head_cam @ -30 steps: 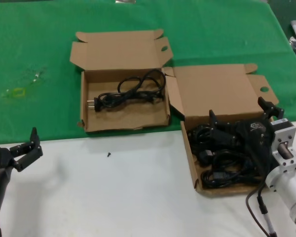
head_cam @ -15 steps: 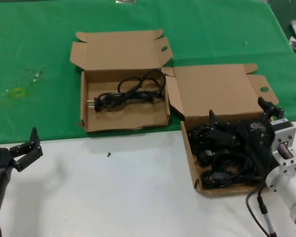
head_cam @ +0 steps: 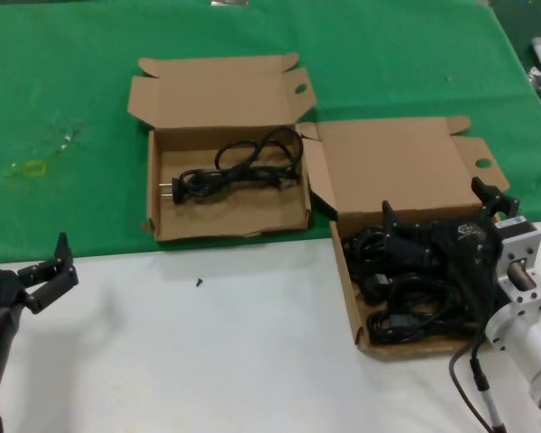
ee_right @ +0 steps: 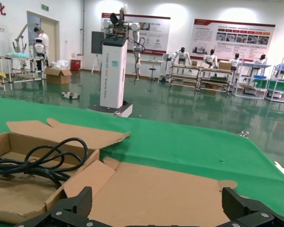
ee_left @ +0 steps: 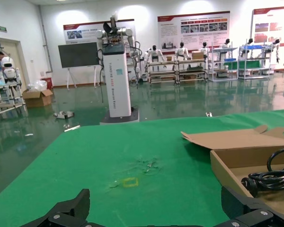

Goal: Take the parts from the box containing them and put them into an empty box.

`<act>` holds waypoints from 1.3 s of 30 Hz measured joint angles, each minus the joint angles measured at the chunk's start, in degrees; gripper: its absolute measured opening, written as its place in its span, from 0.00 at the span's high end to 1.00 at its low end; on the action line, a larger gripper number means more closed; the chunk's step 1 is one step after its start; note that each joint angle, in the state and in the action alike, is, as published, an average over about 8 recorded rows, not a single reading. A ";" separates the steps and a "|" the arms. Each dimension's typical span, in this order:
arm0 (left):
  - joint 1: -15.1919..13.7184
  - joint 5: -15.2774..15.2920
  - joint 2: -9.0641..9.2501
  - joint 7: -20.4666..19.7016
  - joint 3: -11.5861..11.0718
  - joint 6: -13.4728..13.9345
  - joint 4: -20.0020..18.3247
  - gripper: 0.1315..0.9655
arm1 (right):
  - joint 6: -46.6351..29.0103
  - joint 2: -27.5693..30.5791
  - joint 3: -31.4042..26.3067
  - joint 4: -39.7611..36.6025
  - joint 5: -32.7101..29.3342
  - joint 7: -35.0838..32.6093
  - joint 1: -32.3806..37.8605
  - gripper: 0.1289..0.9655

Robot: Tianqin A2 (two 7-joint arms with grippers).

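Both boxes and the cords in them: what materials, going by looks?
Both boxes, left one and right one: brown corrugated cardboard, matte, with die-cut flaps. Cords, one on the left, a heap on the right: black, probably rubber or PVC jacket, slight sheen; metal-looking prongs on the left one.

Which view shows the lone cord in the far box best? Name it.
The head view: the whole cord lies in the box, prongs visible. The left wrist view catches only one end; the right wrist view shows its loops, cut off at the edge.
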 joint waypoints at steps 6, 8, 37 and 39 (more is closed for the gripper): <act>0.00 0.00 0.00 0.00 0.00 0.00 0.00 0.00 | 0.00 0.00 0.00 0.00 0.00 0.00 0.00 0.00; 0.00 0.00 0.00 0.00 0.00 0.00 0.00 0.00 | 0.00 0.00 0.00 0.00 0.00 0.00 0.00 0.00; 0.00 0.00 0.00 0.00 0.00 0.00 0.00 0.00 | 0.00 0.00 0.00 0.00 0.00 0.00 0.00 0.00; 0.00 0.00 0.00 0.00 0.00 0.00 0.00 0.00 | 0.00 0.00 0.00 0.00 0.00 0.00 0.00 0.00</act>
